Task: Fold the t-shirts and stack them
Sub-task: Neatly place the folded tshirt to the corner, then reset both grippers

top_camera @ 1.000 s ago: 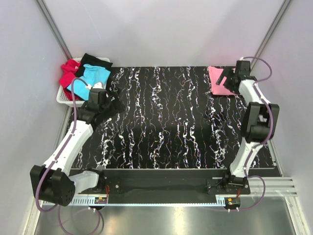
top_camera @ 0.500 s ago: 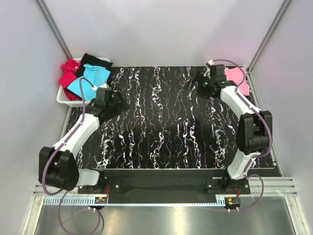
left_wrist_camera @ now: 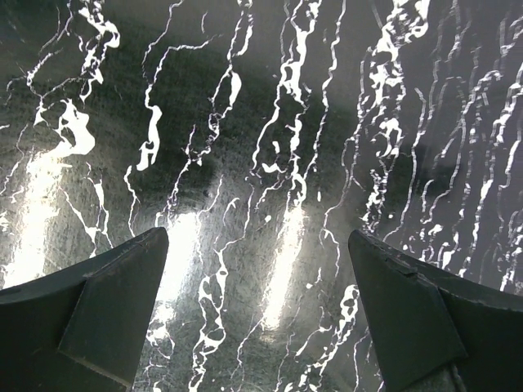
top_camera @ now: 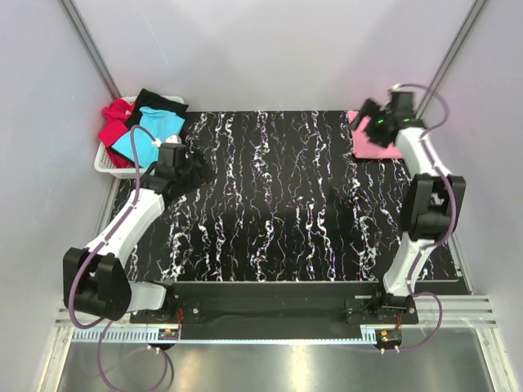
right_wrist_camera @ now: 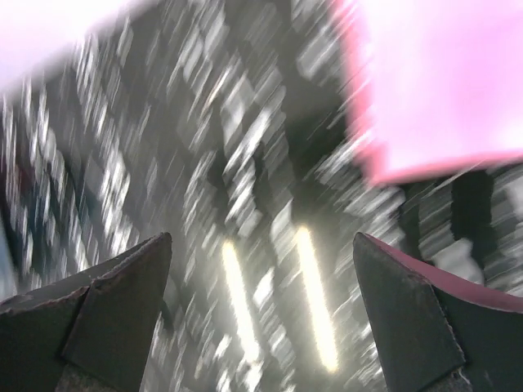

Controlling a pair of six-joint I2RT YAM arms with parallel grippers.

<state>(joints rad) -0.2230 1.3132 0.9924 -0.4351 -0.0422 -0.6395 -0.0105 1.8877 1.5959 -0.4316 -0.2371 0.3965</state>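
Note:
A folded pink t-shirt (top_camera: 374, 144) lies at the table's far right corner; it shows blurred in the right wrist view (right_wrist_camera: 441, 82). The turquoise t-shirt (top_camera: 149, 133), red t-shirt (top_camera: 114, 124) and black t-shirt (top_camera: 155, 102) are heaped in the white basket (top_camera: 105, 166) at the far left. My right gripper (top_camera: 365, 117) is open and empty, at the pink shirt's far left corner; its jaws (right_wrist_camera: 260, 314) stand wide apart. My left gripper (top_camera: 198, 171) is open and empty over bare table just right of the basket; its jaws (left_wrist_camera: 257, 314) frame only table.
The black, white-veined table top (top_camera: 278, 196) fills the middle. Grey walls and slanting metal posts close in the back and sides. A metal rail runs along the near edge by the arm bases.
My right gripper swung left off the pink shirt and back to its far left corner. My left gripper has shifted slightly right near the basket. The shirts in the basket have not moved.

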